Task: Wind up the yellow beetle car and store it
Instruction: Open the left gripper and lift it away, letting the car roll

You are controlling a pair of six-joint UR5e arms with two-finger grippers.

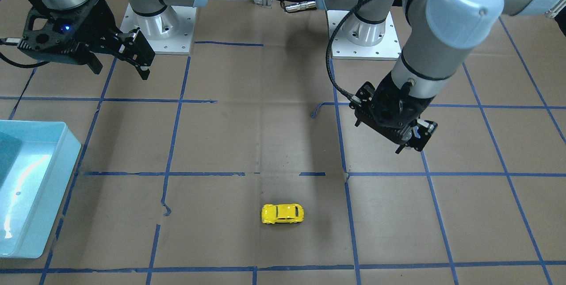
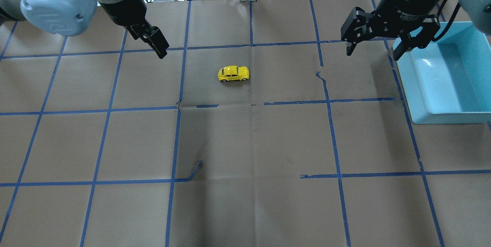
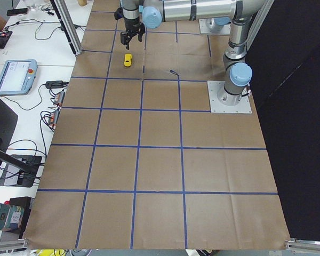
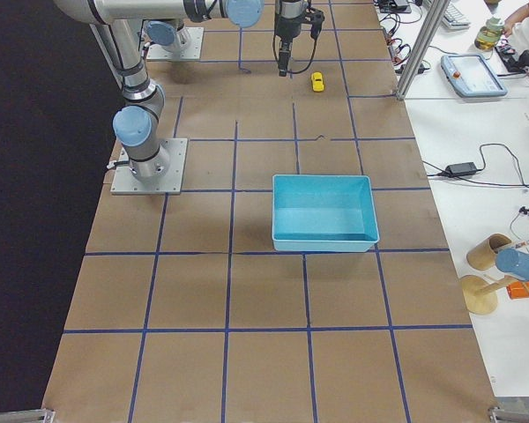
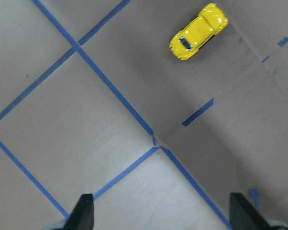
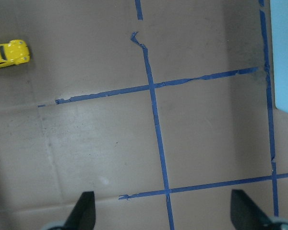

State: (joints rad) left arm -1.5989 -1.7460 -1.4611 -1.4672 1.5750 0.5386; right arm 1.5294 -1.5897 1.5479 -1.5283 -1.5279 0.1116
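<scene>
The yellow beetle car (image 2: pixel 233 73) stands on its wheels on the brown paper-covered table, alone in the far middle; it also shows in the front view (image 1: pixel 283 213). My left gripper (image 2: pixel 157 45) hovers above the table to the car's left, open and empty. Its wrist view shows the car (image 5: pixel 199 32) at upper right, well ahead of the spread fingertips (image 5: pixel 84 215). My right gripper (image 2: pixel 374 53) hovers open and empty well right of the car, by the bin's far left corner. Its wrist view has the car (image 6: pixel 8 53) at the left edge.
A light-blue open bin (image 2: pixel 422 114) stands at the table's right side, seen at the left in the front view (image 1: pixel 66 143). Blue tape lines grid the paper, with loose curled ends (image 2: pixel 195 172). The arm bases (image 1: pixel 159 32) are bolted at the robot side.
</scene>
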